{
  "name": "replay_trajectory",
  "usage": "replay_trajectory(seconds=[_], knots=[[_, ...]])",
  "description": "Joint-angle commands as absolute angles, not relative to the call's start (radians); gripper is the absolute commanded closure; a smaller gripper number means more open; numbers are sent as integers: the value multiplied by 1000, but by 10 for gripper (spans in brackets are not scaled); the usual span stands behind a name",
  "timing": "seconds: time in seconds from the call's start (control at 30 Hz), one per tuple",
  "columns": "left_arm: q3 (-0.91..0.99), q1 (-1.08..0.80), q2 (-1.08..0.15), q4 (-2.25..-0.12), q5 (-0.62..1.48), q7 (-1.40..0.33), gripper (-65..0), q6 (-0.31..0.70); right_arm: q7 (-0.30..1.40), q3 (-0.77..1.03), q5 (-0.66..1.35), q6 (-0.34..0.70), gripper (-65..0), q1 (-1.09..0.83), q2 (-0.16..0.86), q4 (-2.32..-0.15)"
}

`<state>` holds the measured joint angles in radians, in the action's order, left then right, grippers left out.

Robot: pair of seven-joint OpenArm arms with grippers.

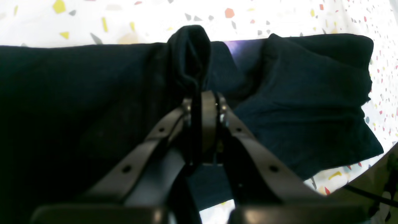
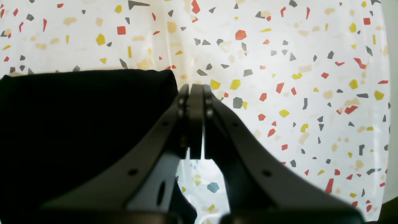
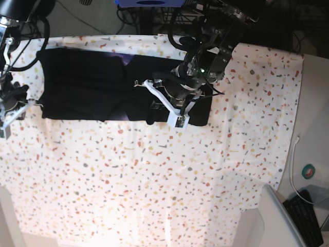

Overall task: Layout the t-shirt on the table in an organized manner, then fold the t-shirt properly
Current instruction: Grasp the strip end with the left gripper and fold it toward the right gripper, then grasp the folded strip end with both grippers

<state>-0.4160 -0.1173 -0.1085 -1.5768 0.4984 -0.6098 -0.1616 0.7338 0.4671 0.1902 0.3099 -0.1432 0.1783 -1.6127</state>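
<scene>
The black t-shirt [image 3: 82, 87] lies spread in a long band across the far part of the speckled table [image 3: 154, 180]. In the left wrist view, my left gripper [image 1: 203, 99] is shut on a raised fold of the t-shirt [image 1: 295, 93], with a purple patch [image 1: 236, 46] just behind it. In the base view, the left gripper [image 3: 153, 105] sits at the shirt's near edge, right of middle. My right gripper [image 2: 194, 88] is shut and empty over the bare table [image 2: 279, 62], just beside a corner of the t-shirt [image 2: 77, 124]. In the base view, the right gripper [image 3: 25, 105] is at the shirt's left end.
A plain grey-white surface [image 3: 313, 128] borders the table on the right, with a white cable, a round green object [image 3: 310, 171] and a keyboard [image 3: 308, 208]. Dark cables and equipment sit behind the far edge [image 3: 149, 15].
</scene>
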Motion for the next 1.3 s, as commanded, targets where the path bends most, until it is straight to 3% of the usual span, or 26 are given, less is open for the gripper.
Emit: replay_trajectory(seconds=[0.0,0.43,0.47,0.6,0.67,0.93,1.0,1.03,1.1,1.2,1.27], knots=[[-417,-108,-105,-1592,504,-588,0,-159,714,472,196,309,0,-133,193,-1627],[-426,-105,-105,-1590,507,-588,0,-159,714,472,196,309,0,-133,193,-1627],[-429,-99,-105,-1590,509,-588,-20,-159,714,472,196,309,0,-133,193,-1627],[-430,-93,-84,-1575,510,-595,-250,-159,714,472,196,309,0,-133,193,-1627],[-432,-85,-67,-1561,507,-595,-288,-156,714,472,196,309,0,-133,193,-1627],[-549,-33,-47,-1503,512,-595,-278,-154,769,506,274,311,0,-133,193,-1659],[-463,-77,-97,-1589,513,-595,-202,-154,843,575,409,314,0,-133,193,-1676],[-398,-113,-124,-1646,515,-595,-135,-154,877,616,486,321,-63,-133,194,-1679],[-239,-188,-166,-1730,515,-595,0,-154,937,700,639,360,-279,-133,203,-1667],[-2,-263,-214,-1762,515,-595,0,-145,1023,773,773,435,-521,-133,203,-1621],[116,-288,-246,-1724,515,-595,0,-91,1038,773,780,490,-554,-125,214,-1558]])
